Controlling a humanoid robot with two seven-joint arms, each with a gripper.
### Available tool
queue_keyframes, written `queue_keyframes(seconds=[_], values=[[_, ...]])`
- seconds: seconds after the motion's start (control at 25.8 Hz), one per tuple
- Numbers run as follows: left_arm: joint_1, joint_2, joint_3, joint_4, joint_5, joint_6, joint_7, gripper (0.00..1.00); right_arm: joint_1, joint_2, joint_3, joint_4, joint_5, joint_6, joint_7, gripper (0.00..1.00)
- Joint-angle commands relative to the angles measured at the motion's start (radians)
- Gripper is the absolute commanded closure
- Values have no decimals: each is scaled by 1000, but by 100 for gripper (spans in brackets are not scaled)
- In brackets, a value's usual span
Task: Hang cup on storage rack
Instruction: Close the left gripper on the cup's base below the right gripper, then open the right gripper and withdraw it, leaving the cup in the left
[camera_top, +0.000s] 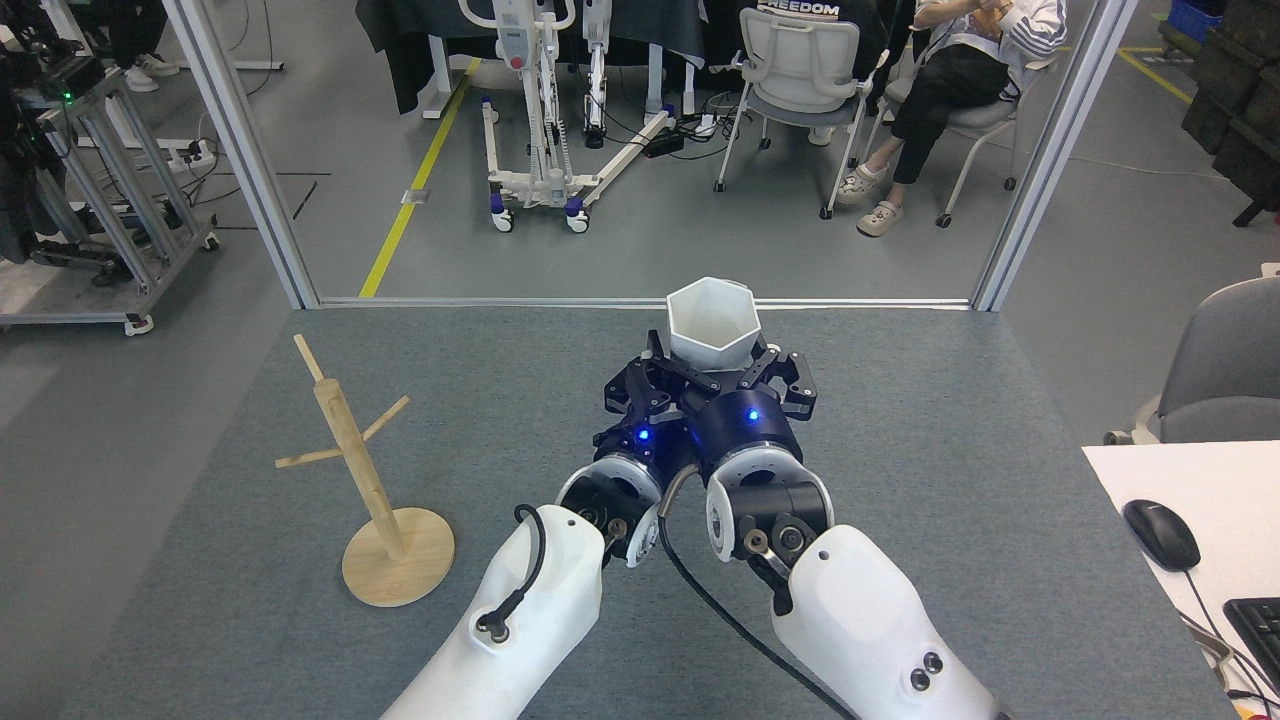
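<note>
Head view: the grey table (900, 480) is seen with the storage rack (375, 490) upright at its left, well apart from both arms. The cup (713, 325), rim up, is at the far centre, with the left gripper right by it, its state not discernible; the right gripper sits just beside, farther from the rack, open.

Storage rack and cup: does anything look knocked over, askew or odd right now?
Nothing stands out. The storage rack stands upright on its base at the table's left, pegs bare. The cup sits mouth up, between both claws, well right of the rack.
</note>
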Motion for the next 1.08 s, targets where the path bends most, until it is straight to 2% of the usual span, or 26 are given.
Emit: queue_keyframes(seconds=[0.0,0.31,0.7,1.05], values=[[0,0,0,-3,-1,-3,6,100,33,-26,-1,-54,1,3,1,1],[1,2,-1,-14,-2,-5,6,100,82,-64,-4,-138,5,2,-1,1],[3,3,-1,-3,-5,-8,8,100,91,-101,-9,-154,5,-43,-8,1],[3,3,0,38,-7,-32,6,100,91,-115,-46,-174,5,-96,-186,1]])
